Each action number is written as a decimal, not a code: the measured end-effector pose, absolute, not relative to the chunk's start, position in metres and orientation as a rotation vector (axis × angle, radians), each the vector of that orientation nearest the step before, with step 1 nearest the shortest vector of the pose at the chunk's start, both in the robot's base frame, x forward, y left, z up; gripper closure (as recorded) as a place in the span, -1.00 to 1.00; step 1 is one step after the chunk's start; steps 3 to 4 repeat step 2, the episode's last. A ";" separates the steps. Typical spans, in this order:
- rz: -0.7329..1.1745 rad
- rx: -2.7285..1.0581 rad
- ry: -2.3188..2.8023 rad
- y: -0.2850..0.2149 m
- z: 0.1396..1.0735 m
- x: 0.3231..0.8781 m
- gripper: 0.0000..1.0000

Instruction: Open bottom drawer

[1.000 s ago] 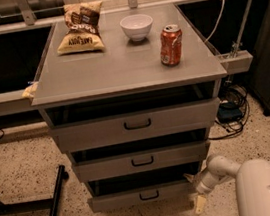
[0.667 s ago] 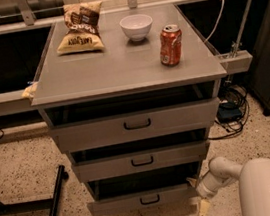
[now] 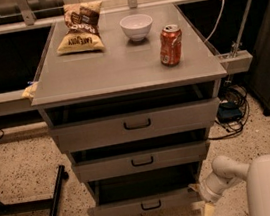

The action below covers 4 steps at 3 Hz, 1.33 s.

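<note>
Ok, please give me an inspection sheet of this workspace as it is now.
Surface: grey metal cabinet top, holding three items.
Job's things: narrow grey bottom drawer with small black handle, pulled partly out.
Clutter: brown-and-yellow chip bag, white round bowl, red soda can.
Grippers: hand low at the bottom drawer's right end.
Cables: black cables on floor, right of cabinet.
Surroundings: speckled floor; black metal leg at left.
</note>
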<state>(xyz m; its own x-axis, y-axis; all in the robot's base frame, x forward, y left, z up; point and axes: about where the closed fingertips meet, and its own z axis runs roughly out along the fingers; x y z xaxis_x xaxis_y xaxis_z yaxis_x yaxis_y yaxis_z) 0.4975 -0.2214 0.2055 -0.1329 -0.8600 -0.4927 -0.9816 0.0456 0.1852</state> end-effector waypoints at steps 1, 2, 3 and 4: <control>0.852 -1.929 2.074 -0.215 0.241 0.466 -1.00; 0.852 -1.929 2.074 -0.215 0.241 0.466 -1.00; 0.852 -1.929 2.074 -0.215 0.241 0.466 -1.00; 0.852 -1.929 2.074 -0.215 0.241 0.466 -1.00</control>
